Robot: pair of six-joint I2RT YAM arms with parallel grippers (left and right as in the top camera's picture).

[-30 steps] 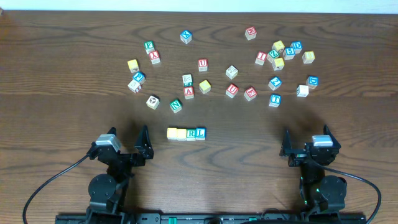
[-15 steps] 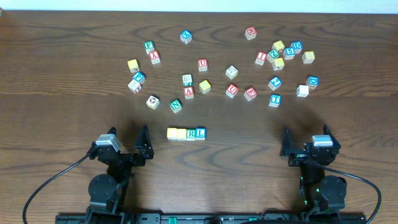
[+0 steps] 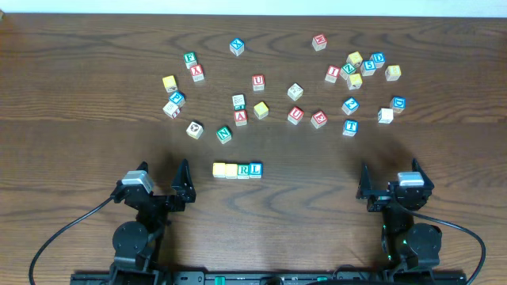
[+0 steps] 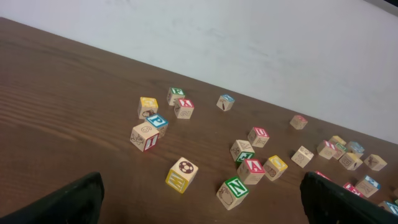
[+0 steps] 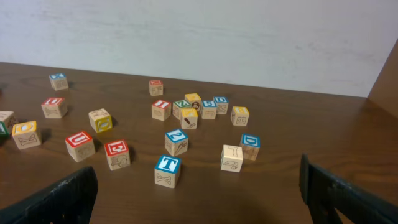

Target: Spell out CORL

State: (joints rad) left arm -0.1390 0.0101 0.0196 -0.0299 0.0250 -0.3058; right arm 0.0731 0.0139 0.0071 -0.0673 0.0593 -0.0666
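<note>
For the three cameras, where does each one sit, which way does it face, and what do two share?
Overhead: fixed above the table, looking straight down on the four-cube row, the left end effector and the right end effector, both open.
Left wrist: low behind the left end effector, facing the far wall; own fingers at the bottom corners, green N cube ahead.
Right wrist: low behind the right end effector, facing the same wall; own fingers likewise, blue T cube ahead.
Shared: overhead shows both cubes too.
</note>
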